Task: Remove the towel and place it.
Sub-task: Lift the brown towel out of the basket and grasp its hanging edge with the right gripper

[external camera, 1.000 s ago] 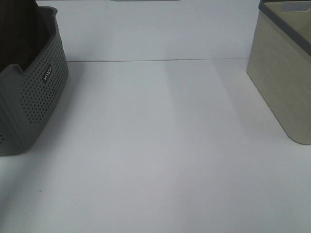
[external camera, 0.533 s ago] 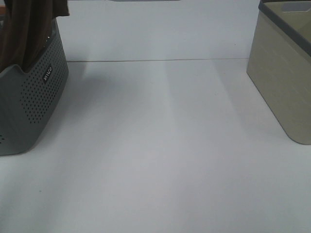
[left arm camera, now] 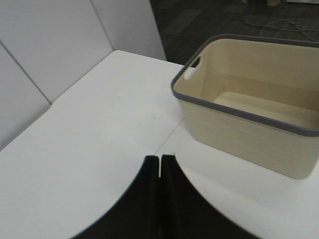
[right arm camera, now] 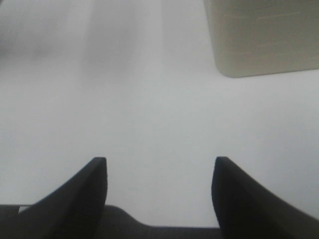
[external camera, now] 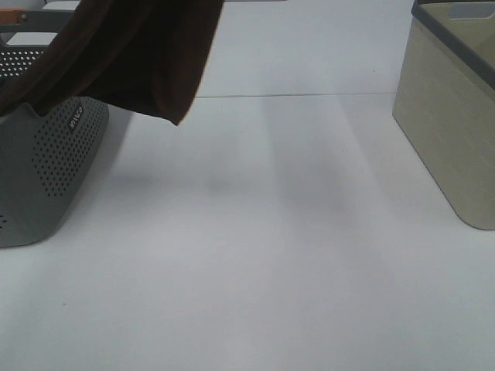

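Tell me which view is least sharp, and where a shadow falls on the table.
Right wrist view: blurriest, the beige bin has soft edges. Left wrist view: sharpest, with a crisp bin rim. Exterior high view: slightly hazy; a faint soft shadow lies on the table beneath the hanging towel.

White table (external camera: 255, 255) — grey basket (external camera: 46, 178) left, beige bin (external camera: 448, 131) right.

Plush cloth towel (external camera: 139, 54) — perforated matt plastic basket (external camera: 54, 154)
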